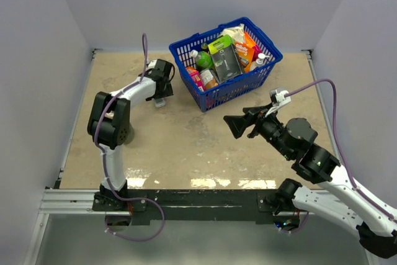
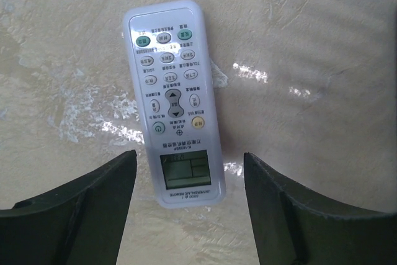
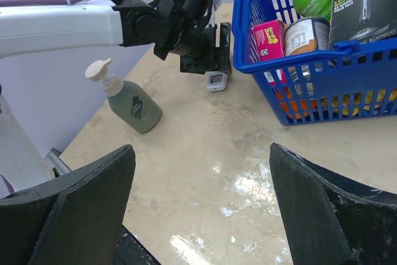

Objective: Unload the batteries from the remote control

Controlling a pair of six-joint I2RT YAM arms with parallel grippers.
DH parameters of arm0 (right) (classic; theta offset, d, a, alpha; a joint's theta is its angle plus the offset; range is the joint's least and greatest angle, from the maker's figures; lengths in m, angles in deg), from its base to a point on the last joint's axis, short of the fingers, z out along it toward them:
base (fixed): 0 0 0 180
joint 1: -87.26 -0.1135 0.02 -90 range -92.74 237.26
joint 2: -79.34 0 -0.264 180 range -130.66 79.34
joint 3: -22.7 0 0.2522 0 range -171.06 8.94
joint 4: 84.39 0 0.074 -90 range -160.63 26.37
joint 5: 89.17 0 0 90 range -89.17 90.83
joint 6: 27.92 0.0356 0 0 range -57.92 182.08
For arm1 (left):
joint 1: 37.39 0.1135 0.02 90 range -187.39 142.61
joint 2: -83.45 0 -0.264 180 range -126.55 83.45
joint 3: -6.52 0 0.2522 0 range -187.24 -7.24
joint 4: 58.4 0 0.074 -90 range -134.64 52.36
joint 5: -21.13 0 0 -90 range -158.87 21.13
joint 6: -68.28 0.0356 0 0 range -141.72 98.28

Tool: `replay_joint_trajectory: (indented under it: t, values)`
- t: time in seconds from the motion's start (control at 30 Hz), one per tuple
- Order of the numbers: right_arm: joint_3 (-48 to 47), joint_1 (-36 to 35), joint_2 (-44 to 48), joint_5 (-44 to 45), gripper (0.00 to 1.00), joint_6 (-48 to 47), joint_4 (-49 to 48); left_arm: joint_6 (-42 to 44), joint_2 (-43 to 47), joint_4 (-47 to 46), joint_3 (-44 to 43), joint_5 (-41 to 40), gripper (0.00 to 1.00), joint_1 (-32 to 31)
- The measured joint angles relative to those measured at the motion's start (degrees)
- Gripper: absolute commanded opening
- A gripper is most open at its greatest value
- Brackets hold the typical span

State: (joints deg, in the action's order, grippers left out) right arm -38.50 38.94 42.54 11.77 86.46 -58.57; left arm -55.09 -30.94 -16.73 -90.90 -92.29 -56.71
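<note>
The white remote control (image 2: 175,103) lies flat on the table with its button face and small screen up. It also shows in the top view (image 1: 160,102) and in the right wrist view (image 3: 216,80). No batteries are in view, and the remote's back is hidden. My left gripper (image 2: 190,155) is open and hovers just above the remote's screen end, one finger on each side, not touching it. It is also in the top view (image 1: 162,93). My right gripper (image 1: 234,126) is open and empty, held in the air over the table's middle, pointing left (image 3: 200,150).
A blue basket (image 1: 226,90) full of groceries stands at the back, just right of the remote; its wall shows in the right wrist view (image 3: 335,85). A grey-green pump bottle (image 3: 130,105) stands on the table left of the remote, behind my left arm.
</note>
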Motion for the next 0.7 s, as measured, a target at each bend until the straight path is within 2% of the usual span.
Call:
replay_joint_trajectory:
  t: [0.27,0.57,0.7]
  values:
    - [0.0,0.0,0.0,0.0,0.91,0.0,0.6,0.0,-3.1,0.0,-0.8,-0.4,0.72,0.0]
    - [0.0,0.0,-0.4,0.7,0.91,0.0,1.1,0.1,-3.2,-1.3,0.3,0.8,0.60,0.1]
    - [-0.1,0.0,-0.7,2.3,0.90,0.3,2.0,0.2,-2.6,-2.6,1.9,1.8,0.61,0.1]
